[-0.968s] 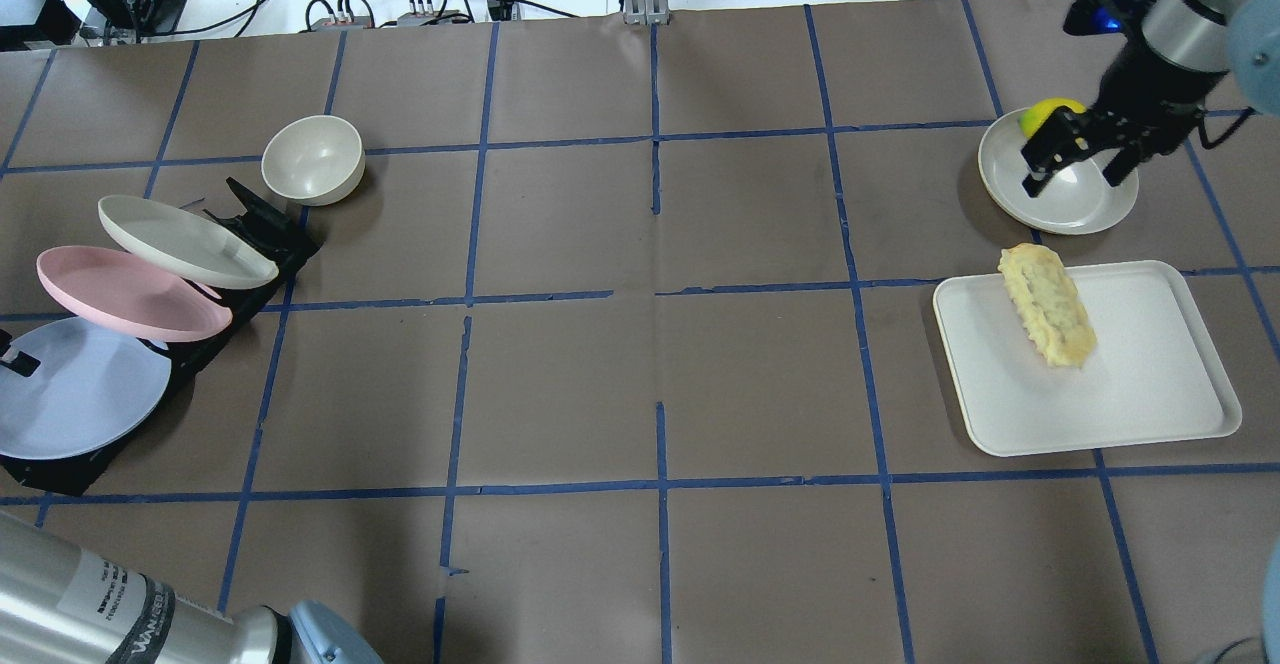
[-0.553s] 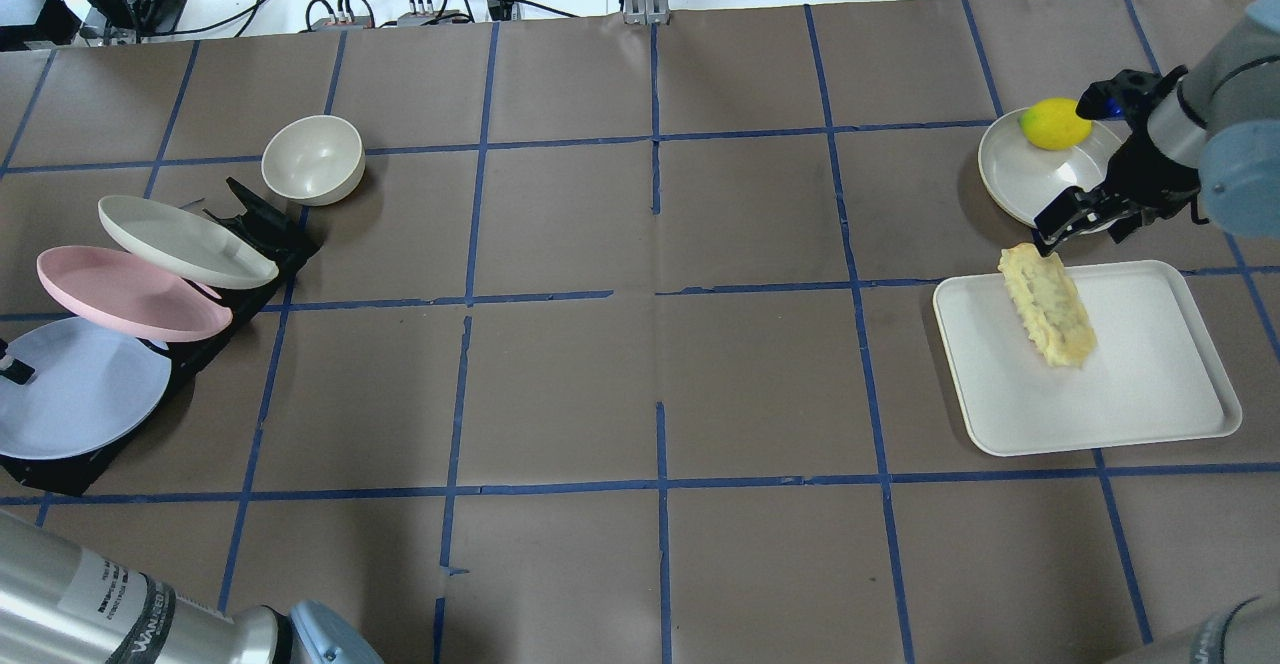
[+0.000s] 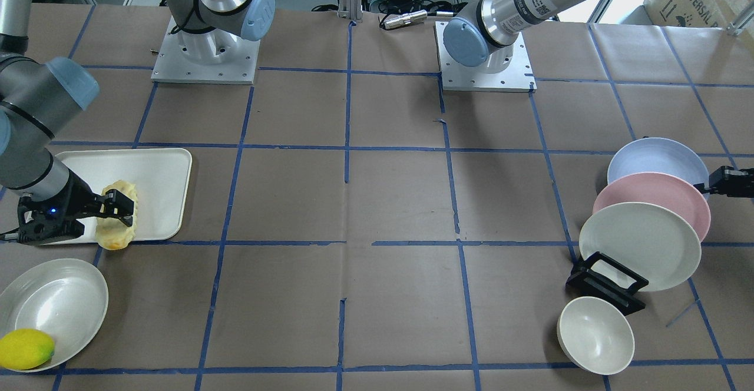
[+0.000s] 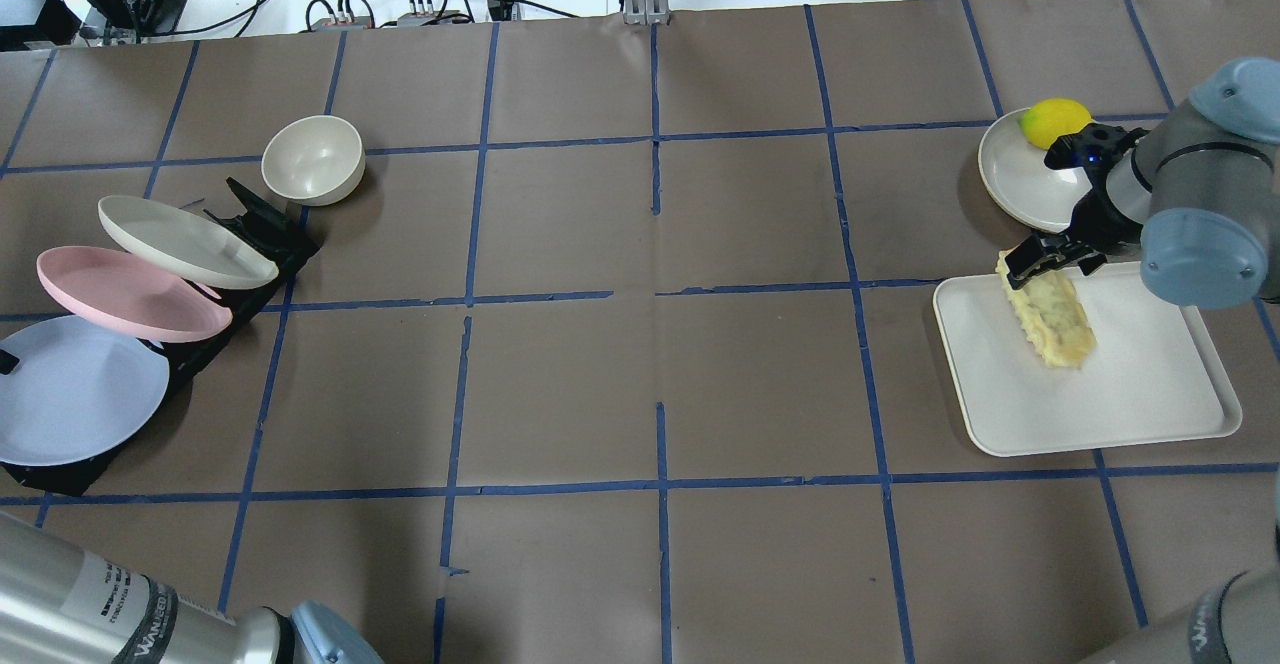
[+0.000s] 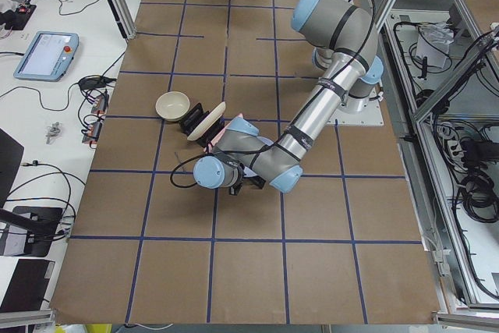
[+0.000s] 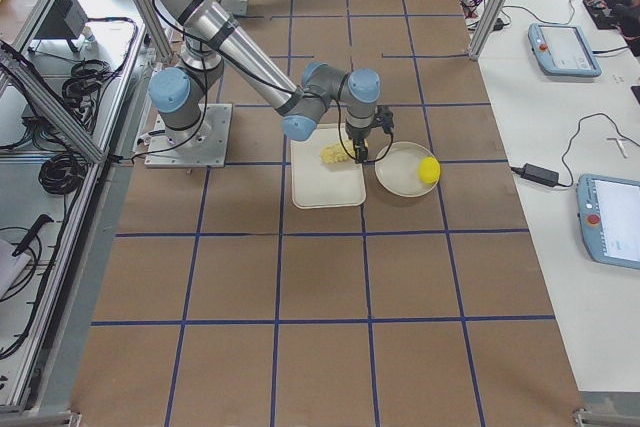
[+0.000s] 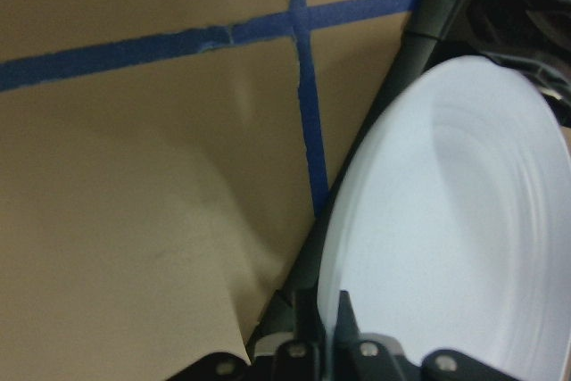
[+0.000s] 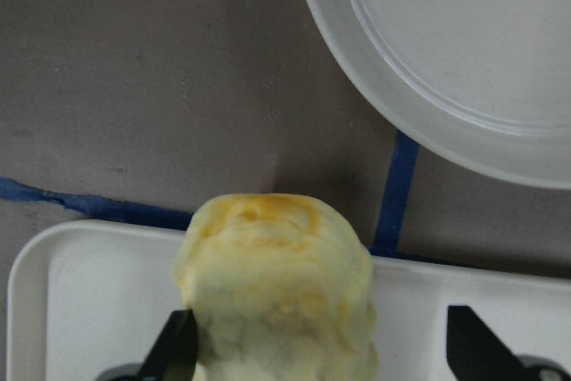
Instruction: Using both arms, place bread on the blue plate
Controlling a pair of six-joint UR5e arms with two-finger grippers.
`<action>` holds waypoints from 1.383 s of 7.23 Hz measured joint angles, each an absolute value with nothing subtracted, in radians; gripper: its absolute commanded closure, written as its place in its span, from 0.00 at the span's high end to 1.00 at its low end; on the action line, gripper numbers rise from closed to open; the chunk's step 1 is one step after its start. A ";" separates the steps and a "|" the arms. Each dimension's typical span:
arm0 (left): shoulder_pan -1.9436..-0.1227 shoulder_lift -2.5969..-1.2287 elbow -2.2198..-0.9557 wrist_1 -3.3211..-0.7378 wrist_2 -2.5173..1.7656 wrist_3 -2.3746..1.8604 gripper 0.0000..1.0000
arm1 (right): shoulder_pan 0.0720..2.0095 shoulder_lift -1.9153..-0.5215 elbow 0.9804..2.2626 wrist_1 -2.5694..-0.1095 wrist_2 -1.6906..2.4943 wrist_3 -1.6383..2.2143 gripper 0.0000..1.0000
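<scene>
Brown-papered, blue-taped table [image 4: 660, 384] shows me little done: the knobbly pale-yellow bread loaf [image 4: 1050, 319] lies on its white rectangular tray [image 4: 1150, 394] at right, right gripper [image 4: 1050, 262] wide astride its far end, and the left wrist view reveals the left gripper [image 7: 326, 350] pinched narrow on the rim of the round lavender-blue plate [image 7: 446, 238], racked at the overhead's left edge.

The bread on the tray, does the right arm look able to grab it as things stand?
Probably yes. The right gripper is open and straddles the end of the bread nearest the white plate, one finger against its side. Nothing lies between them; the lemon sits apart on that plate.
</scene>
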State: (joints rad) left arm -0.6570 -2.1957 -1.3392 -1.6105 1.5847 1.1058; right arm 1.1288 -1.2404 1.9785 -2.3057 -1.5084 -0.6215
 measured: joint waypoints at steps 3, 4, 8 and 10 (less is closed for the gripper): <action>-0.663 -2.143 -1.338 -1.626 1.624 1.110 0.06 | 1.129 -1.239 1.984 -2.294 -1.517 -0.577 0.06; -0.660 -2.121 -1.336 -1.649 1.640 1.113 0.06 | 1.133 -1.244 1.961 -2.260 -1.521 -0.545 0.06; -0.655 -1.933 -1.374 -1.861 1.676 1.087 0.06 | 1.146 -1.288 1.600 -1.732 -1.573 -0.476 0.07; -0.685 -1.841 -1.409 -1.974 1.657 0.962 0.06 | 1.220 -1.311 1.428 -1.517 -1.572 -0.385 0.05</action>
State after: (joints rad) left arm -0.6851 -1.8406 -1.4090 -1.9737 1.6571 0.9621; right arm 1.2203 -1.3115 1.4285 -1.5170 -1.5719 -0.3846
